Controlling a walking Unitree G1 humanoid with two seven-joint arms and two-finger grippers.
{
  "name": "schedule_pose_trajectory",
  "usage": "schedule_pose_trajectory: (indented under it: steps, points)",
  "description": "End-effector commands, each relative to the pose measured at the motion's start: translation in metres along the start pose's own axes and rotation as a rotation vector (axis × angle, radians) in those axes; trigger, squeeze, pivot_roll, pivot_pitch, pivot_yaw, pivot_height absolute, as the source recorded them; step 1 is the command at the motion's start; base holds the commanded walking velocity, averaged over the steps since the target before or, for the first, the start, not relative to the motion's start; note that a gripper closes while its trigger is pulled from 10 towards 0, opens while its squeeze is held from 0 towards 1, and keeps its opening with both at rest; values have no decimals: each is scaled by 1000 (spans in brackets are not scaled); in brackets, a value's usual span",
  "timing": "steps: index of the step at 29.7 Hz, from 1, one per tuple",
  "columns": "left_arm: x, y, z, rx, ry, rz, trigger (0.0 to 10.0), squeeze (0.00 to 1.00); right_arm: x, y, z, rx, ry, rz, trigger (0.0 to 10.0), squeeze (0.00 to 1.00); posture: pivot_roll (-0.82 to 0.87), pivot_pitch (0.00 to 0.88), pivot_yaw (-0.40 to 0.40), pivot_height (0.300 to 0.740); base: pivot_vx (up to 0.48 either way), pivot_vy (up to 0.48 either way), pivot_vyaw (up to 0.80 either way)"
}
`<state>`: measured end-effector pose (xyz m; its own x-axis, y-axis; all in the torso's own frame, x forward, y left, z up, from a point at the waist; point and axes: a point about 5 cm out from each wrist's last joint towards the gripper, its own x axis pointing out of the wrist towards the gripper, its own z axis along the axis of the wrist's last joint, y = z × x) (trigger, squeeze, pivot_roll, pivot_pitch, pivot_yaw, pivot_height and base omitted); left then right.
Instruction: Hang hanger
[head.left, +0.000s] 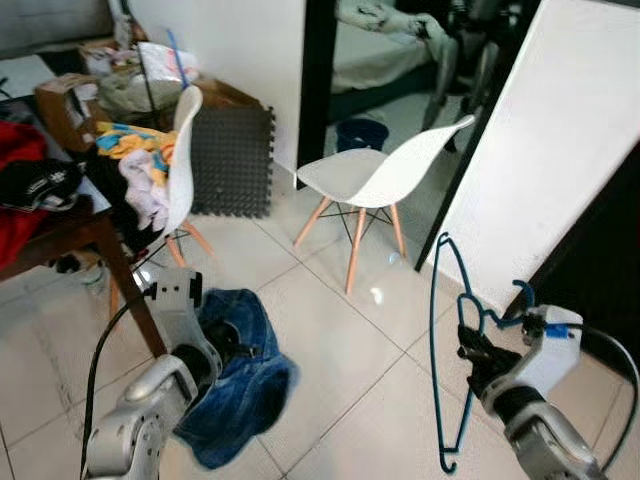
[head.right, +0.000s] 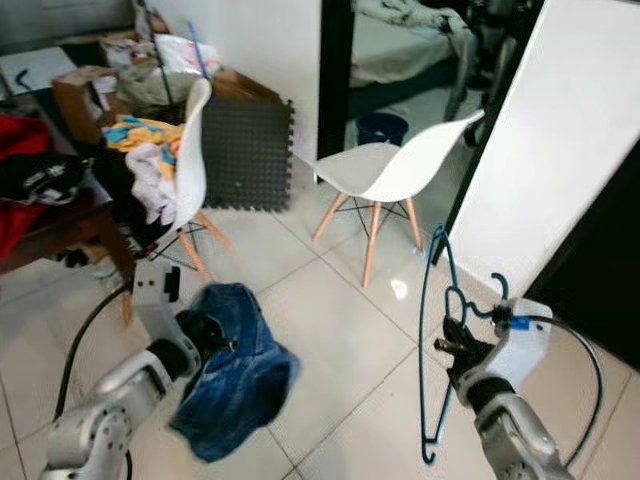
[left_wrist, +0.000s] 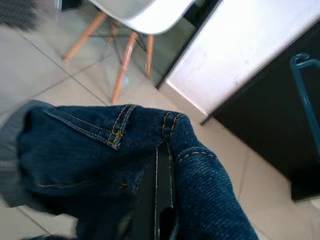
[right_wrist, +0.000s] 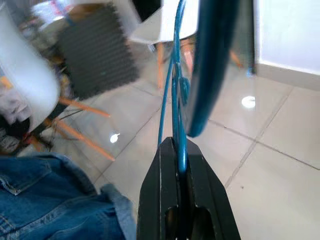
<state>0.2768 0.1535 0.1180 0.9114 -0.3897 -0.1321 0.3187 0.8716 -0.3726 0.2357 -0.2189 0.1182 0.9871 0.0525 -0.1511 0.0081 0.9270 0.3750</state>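
A thin blue wire hanger stands upright at the lower right, its hook beside the wrist. My right gripper is shut on the hanger; in the right wrist view the wire rises from between the closed black fingers. A pair of blue jeans hangs above the tiled floor at the lower left. My left gripper is shut on the jeans, and in the left wrist view the denim wraps over the closed fingers.
Two white chairs with wooden legs stand ahead, one in the middle, one heaped with clothes at the left. A dark table with clothes is far left. A white wall stands at the right. Tiled floor lies between.
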Motion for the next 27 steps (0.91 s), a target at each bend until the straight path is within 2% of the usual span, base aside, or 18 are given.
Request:
schedule_pose_trajectory:
  steps: [1, 27]
  points:
    - [2, -2, 4, 14, -22, -10, 10000, 0, -2, -4, -1, 12, 10, -13, 10000, 0, -22, 92, -40, 740, 0, 0, -800]
    - [1, 2, 5, 2, -9, -16, 10000, 0, -4, -2, -1, 38, 7, -3, 10000, 0, -23, 109, -31, 740, 0, 0, -800]
